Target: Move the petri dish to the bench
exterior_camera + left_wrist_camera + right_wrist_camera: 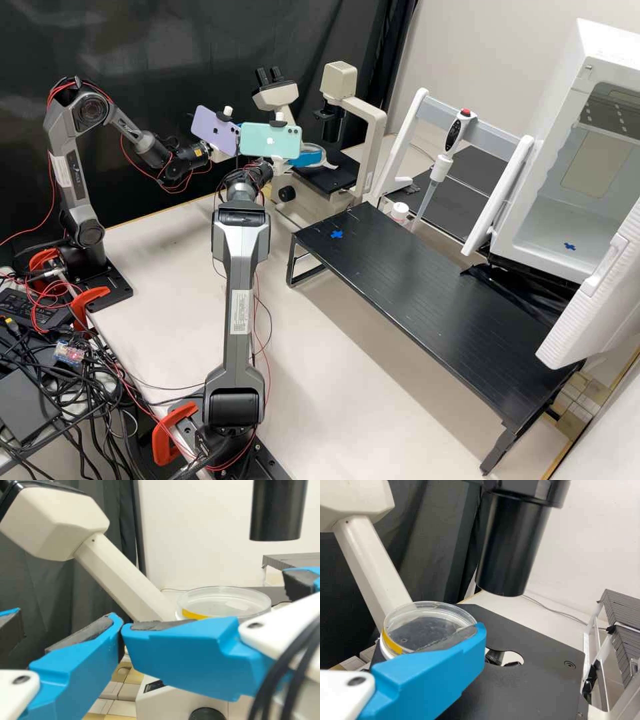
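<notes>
High view: microscope (377, 137) toward the rear of the pale bench (307, 360), raised black platform (420, 287) nearer the camera, a blue cross on it. Right arm (239, 287) reaches over the bench, right gripper (307, 157) at the microscope's black stage (325, 180). Left arm (73, 173) comes in from the picture's left, ending beside the right arm's phone. Left wrist view: left gripper (123, 623) narrow, tips together or almost, nothing seen between them; petri dish (225, 600) lies past it, beyond one finger, not in its grasp. Dish is clear, round, yellow mark on the side wall. Right wrist view: right gripper's blue edge with dark pad runs along the dish's rim, touching or all but touching; how wide that gripper stands, cannot tell, so a firm hold is unconfirmed. Dish is over or at one end of the stage, to one side of its opening; whether it bears on the surface, cannot tell. Right is clearly the nearer gripper; a round dish offers no long axis, so the move likely turns on pads bearing evenly on opposite sides of the wall. Likely step: grip, then carry off toward the bench. Risk: one-sided push, lid sliding.
</notes>
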Controlling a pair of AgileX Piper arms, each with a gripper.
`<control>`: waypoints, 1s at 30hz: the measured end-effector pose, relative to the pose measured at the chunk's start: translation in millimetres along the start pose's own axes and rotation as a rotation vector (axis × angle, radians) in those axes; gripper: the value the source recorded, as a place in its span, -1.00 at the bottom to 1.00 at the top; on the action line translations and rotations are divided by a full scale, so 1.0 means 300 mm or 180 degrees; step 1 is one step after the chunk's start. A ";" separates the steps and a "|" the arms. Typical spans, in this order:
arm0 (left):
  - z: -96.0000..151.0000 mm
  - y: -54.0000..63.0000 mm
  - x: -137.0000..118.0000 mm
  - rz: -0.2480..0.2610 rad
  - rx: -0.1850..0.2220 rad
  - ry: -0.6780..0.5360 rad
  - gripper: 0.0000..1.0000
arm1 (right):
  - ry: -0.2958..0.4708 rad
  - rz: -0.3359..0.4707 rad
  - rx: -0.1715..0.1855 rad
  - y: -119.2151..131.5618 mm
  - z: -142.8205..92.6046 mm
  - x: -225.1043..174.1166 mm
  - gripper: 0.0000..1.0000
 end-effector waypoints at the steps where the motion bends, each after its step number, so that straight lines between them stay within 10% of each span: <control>1: -0.003 0.001 0.000 0.0003 -0.0011 0.0019 1.00 | 0.0004 0.0004 0.0001 -0.001 -0.002 0.002 1.00; 30: 0.007 -0.001 0.000 -0.0015 0.0064 -0.0085 1.00 | -0.0202 -0.0004 0.0073 0.010 0.085 0.038 1.00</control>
